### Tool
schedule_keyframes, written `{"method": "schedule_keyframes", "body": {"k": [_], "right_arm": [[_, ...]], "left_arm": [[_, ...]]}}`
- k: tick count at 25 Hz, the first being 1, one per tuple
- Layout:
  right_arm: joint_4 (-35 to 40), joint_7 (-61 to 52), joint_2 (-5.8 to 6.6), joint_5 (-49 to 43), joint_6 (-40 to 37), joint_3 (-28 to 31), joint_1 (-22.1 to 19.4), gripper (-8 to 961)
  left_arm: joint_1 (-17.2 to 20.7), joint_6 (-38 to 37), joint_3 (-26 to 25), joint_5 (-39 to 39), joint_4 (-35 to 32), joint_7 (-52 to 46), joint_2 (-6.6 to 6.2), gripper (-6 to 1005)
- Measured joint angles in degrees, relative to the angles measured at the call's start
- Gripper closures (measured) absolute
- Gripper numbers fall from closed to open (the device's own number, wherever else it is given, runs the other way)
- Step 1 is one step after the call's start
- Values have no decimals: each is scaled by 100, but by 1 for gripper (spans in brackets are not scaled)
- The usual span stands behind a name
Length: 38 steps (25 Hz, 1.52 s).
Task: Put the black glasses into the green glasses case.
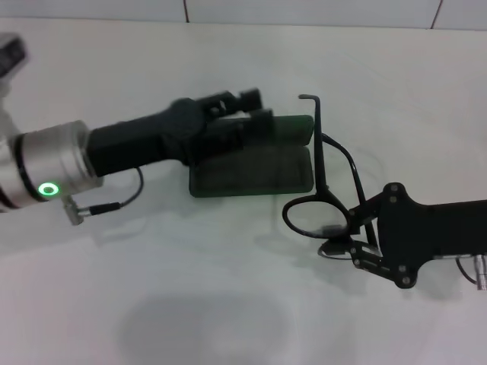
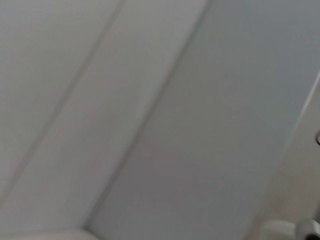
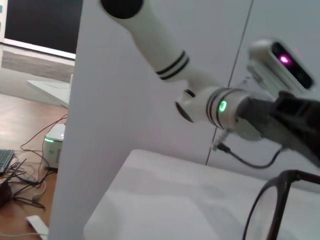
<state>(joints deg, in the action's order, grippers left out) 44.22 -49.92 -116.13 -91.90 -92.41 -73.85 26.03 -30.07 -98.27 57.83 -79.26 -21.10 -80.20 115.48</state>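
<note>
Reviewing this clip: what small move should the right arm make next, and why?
Probably carry the black glasses leftward over the green glasses case. The right gripper holds the frame near one lens, and the glasses sit just beside the case's right edge, not inside. The case looks open, and the left gripper hovers above its far half.

You see thin glossy black plastic-framed glasses (image 1: 329, 199) with clear lenses, a dark green matt hard-shell case (image 1: 255, 173), a smooth matt white tabletop (image 1: 228, 304), and a brushed-metal left wrist collar (image 1: 46, 163).
</note>
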Motion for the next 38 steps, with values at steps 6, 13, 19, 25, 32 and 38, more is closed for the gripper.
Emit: {"method": "schedule_keyframes", "body": {"k": [6,13,19,25,32,38], "right_arm": [[-92,180,-5,125,185,-133,72,846],[-107,211,1,128,232,-144,58,846],[-64,236,-4,134,402,-359,97,847],[-44,253,-5,140,409,-432,222,847],[49,303,3,139,421,-440,235,847],[84,436,4,137,406,-439,231,848]], "left_arm": [[-283,-74,0,-559,-6,-262,56,348],[-258,-257,-42,-522,-112,-232,86,349],[-286,-313,-2,-776,-276,-346,181,349],[-365,-186,0,-1160,-285,-781,177,349],[-484,-177,-3,-1362,-291,-1045,186,348],[-617,-205,7,-1523,-278,-1209,194,348]]}}
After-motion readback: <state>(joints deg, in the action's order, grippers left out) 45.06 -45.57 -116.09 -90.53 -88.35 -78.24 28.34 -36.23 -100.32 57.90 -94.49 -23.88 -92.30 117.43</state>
